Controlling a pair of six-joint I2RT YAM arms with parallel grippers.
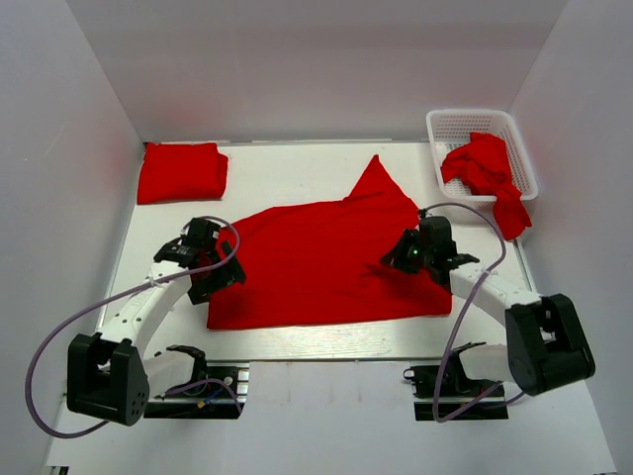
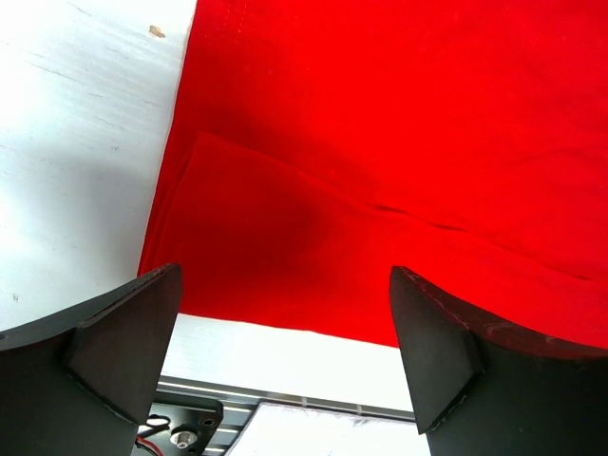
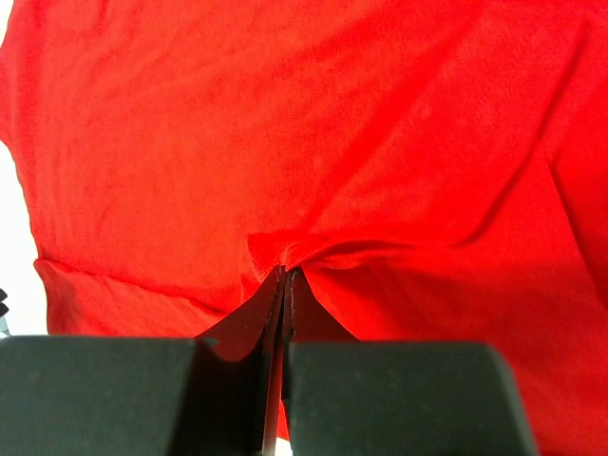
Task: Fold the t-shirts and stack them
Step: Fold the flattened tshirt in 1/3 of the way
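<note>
Spread t-shirt [image 1: 316,262] lies flat in the middle of the table [image 1: 297,158]. The right gripper [image 3: 286,275] pinches a fold near its right side, and the left gripper [image 2: 285,275] hangs wide open over its left edge. A folded t-shirt [image 1: 182,171] sits far left, and crumpled t-shirts [image 1: 485,168] spill from the white basket [image 1: 465,121].

Spread t-shirt [image 1: 326,262] mid-worktop: red knit cloth, matt, fine soft texture, light creases. Folded t-shirt [image 1: 182,172] at far-left corner: same matt red cloth, lying smoother. Crumpled t-shirts [image 1: 483,166] in basket [image 1: 443,127] at far-right corner: same cloth, heavily wrinkled. Basket: white plastic lattice, slight sheen. Worktop [image 1: 287,163]: white, matt, smooth, with faint scuffs and specks up close. Left pincer [image 2: 283,275] and right pincer [image 3: 285,275]: black, matt, look like hard plastic. Left arm link [image 1: 138,309]: white, smooth shell.
</note>
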